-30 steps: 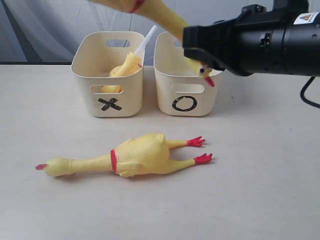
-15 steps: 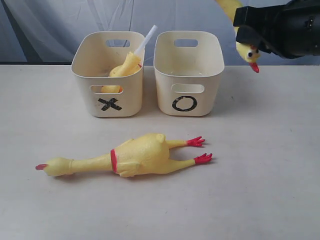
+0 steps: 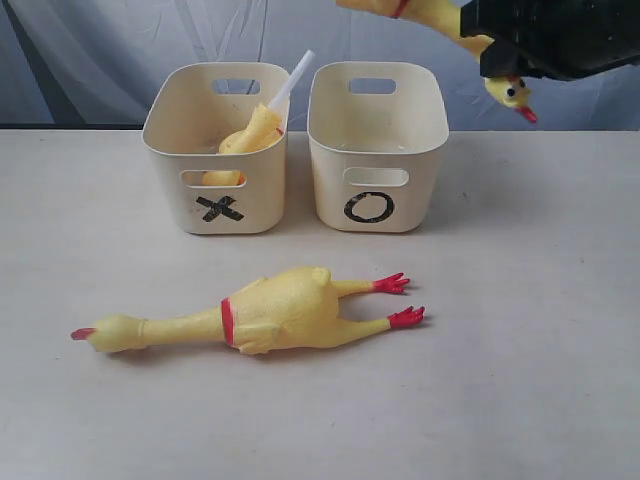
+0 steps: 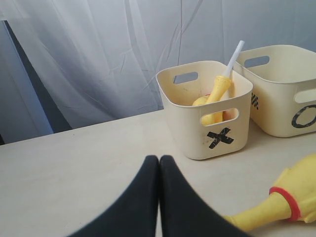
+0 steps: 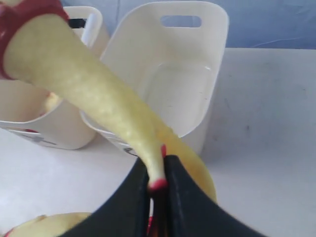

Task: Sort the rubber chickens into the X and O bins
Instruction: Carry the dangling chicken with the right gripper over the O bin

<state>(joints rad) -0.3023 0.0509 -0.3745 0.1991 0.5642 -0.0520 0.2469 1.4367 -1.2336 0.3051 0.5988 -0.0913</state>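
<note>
Three chickens are accounted for. The binned chicken is lodged in the X bin, centre-left of the ext. view, w/ a white tube poking up beside it. The table chicken is laid flat on the table, lower centre, head to the left and red feet to the right, touched by neither gripper. The held chicken is carried in the upper right of the frame, w/ its head hung down just right of the O bin and above it, not over the opening.

The right gripper is seen nearly closed, pinched on the held chicken at the head/comb end, w/ the neck trailing up and to the left of the jaws. The left gripper is shut flat w/ nothing in it, parked well above the table.

Risks, as judged:
- The grip is taken on a thin, soft bit of rubber, so a slip is likely if the arm is swung fast.
- Most of the body is hung out to the left of the jaws. If released off-centre, it could be draped over the O bin's rim or tipped out onto the table.
- The light bin could be shoved by the trailing body.
- Which bin is meant can't be told.
</note>
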